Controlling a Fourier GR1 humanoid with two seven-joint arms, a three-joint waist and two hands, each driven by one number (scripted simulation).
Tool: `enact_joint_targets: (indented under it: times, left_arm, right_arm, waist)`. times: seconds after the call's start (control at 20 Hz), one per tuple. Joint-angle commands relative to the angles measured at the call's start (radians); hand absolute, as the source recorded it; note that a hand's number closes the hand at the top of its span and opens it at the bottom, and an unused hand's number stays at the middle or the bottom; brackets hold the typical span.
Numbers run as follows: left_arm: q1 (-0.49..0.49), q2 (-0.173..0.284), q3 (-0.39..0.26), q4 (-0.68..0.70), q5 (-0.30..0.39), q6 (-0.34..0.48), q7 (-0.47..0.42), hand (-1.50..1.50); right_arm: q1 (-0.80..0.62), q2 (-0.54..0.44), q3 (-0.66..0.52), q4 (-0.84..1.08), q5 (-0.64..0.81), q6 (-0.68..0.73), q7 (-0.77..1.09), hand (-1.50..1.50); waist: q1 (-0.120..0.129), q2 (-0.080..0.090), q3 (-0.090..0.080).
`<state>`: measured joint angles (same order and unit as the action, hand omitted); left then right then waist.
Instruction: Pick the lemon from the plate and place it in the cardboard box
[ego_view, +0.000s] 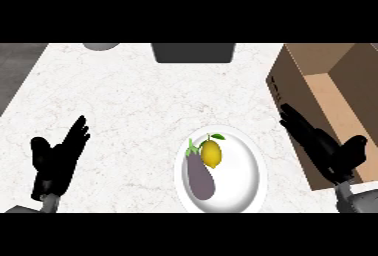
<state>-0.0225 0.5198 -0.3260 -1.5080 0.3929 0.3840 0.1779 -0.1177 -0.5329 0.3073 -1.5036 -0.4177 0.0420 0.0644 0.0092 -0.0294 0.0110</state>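
1. The lemon (212, 153) lay on the white plate (249, 176), on the upper half of it, its long axis running roughly up and down the view, stem end away from the robot.
2. An eggplant (199, 178) shared the plate, lying just to the lemon's left and touching or nearly touching its lower end; its green cap sat beside the lemon's left flank.
3. The right robot hand (321, 145) was to the right of the plate, fingers straight and spread apart, holding nothing, showing over the near wall of the cardboard box (295, 82).
4. The left robot hand (59, 157) rested well to the left of the plate, likewise with fingers straight and apart, holding nothing.
5. The lemon lay to the left of the right robot hand and at about the same depth; that hand looked nearer to the fruit than the left one, and it was also the one next to the box.
6. The box stood open just right of the plate, its opening facing up.
7. Judged from this, the pick had not yet begun; a reach from the right would meet the lemon's free side, away from the eggplant.
8. A dark tray-like object (193, 52) and a grey round thing (100, 46) sat on the surface (125, 90) far beyond the plate.
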Motion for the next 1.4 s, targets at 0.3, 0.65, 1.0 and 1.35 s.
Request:
enact_joint_targets:
  times: [0.3,0.65,1.0,1.35]
  left_arm:
    - [-0.191,0.078,-0.071,-0.110,-0.129,-0.132,-0.123,0.00]
    - [-0.270,0.080,-0.105,-0.102,-0.161,-0.219,-0.197,0.00]
    - [-0.300,0.057,-0.089,-0.039,-0.171,-0.232,-0.242,0.00]
    - [-0.315,0.046,-0.062,0.006,-0.153,-0.252,-0.255,0.00]
  right_arm:
    - [-0.422,-0.283,0.198,-0.201,0.548,0.011,0.209,-1.50]
    - [-0.760,-0.242,0.451,-0.260,0.788,0.259,0.457,-1.50]
    - [-1.024,0.062,0.629,-0.114,0.754,0.602,0.687,-1.50]
    - [-1.090,0.322,0.772,0.142,0.669,0.883,0.880,-1.50]
  waist:
    - [0.042,-0.030,-0.062]
    - [0.070,0.027,-0.028]
    - [0.062,0.033,-0.022]
    - [0.029,0.031,-0.019]
